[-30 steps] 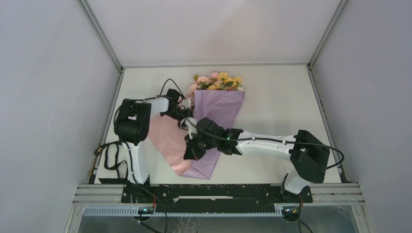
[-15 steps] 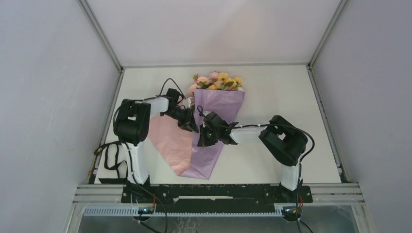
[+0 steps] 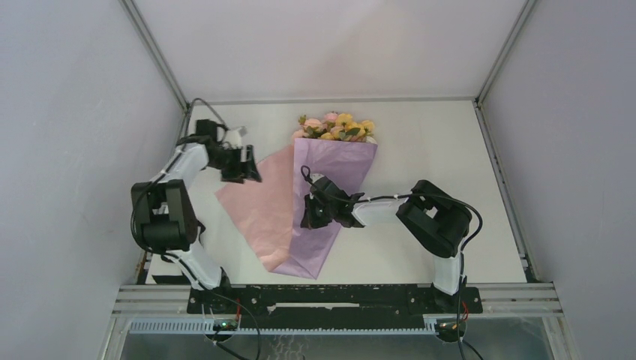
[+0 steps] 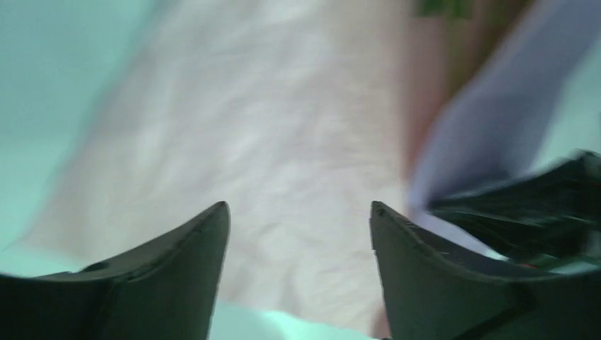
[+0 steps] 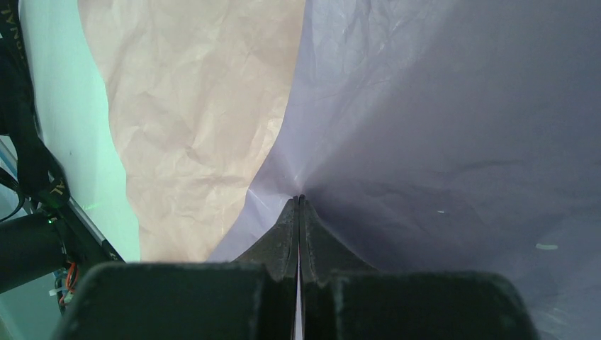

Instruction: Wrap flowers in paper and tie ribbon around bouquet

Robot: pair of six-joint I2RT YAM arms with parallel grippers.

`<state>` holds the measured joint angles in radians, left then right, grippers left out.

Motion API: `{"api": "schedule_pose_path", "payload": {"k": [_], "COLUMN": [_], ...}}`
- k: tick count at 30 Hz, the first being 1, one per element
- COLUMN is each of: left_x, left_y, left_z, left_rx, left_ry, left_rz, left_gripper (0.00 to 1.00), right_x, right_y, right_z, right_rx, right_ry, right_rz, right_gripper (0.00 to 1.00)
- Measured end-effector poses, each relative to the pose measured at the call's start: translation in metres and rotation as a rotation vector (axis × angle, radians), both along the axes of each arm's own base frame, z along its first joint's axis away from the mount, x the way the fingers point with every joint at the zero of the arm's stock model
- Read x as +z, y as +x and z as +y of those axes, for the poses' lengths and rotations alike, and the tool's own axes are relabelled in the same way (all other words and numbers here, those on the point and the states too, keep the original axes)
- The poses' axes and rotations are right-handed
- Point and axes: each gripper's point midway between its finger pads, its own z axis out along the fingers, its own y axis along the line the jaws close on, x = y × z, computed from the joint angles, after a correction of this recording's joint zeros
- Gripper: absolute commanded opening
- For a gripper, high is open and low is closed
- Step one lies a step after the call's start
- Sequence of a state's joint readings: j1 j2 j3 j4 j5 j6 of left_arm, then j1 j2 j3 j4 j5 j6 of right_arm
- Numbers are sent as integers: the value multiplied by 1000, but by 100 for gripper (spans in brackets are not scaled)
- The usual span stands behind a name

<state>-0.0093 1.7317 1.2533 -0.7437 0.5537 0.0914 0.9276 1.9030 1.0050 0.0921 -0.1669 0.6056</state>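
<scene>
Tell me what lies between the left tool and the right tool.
Just the pinkish flap of the paper, lying flat, shown in the top view.

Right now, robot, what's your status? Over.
Left gripper open, holding nothing. Right gripper shut, pressing the paper fold. Flowers half wrapped, not tied.

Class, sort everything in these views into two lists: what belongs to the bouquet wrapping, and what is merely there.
Belongs to the job:
flowers
lilac paper
black lettered ribbon
left gripper, open
right gripper, shut, tips on the paper

Merely there:
white table
black robot cable
grey side walls
</scene>
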Motion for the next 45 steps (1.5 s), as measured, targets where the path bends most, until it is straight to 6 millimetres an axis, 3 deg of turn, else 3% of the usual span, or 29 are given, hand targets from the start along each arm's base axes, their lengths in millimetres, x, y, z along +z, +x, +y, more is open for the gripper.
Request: {"api": "schedule_pose_path", "payload": {"k": [3, 6, 11, 14, 18, 23, 25, 29, 33, 39, 43, 45], "left_x": [-9, -28, -63, -62, -62, -59, -56, -54, -52, -25, 8, 27], "left_y": [10, 1, -10, -7, -6, -7, -13, -23, -36, -46, -55, -65], "left_z": [72, 116, 129, 127, 115, 74, 57, 34, 11, -8, -24, -41], "left_rx": [174, 280, 291, 284, 238, 116, 74, 12, -45, -111, -170, -240], "left_ry": [102, 179, 228, 220, 196, 103, 53, -18, -77, -137, -192, -212], "left_rz": [-5, 55, 162, 164, 196, 245, 263, 287, 309, 262, 200, 159], "left_gripper": [91, 96, 98, 97, 91, 86, 80, 46, 2, 0, 0, 0], "right_x": [0, 0, 0, 0, 0, 0, 0, 0, 0, 0, -1, -1], "right_y": [0, 0, 0, -1, -2, -3, -3, -3, -3, 0, 0, -1], "right_z": [0, 1, 1, 1, -2, -4, -5, -5, -5, -8, -9, -10], "right_rx": [1, 3, 12, 13, 11, 9, 9, 9, 8, 0, -7, -8], "right_ry": [2, 3, 1, 6, 12, 13, 12, 12, 13, 43, 82, 105], "right_rz": [-3, -6, -16, -23, -30, -33, -33, -33, -32, -21, 2, 17], "right_gripper": [0, 0, 0, 0, 0, 0, 0, 0, 0, 0, 0, 0]}}
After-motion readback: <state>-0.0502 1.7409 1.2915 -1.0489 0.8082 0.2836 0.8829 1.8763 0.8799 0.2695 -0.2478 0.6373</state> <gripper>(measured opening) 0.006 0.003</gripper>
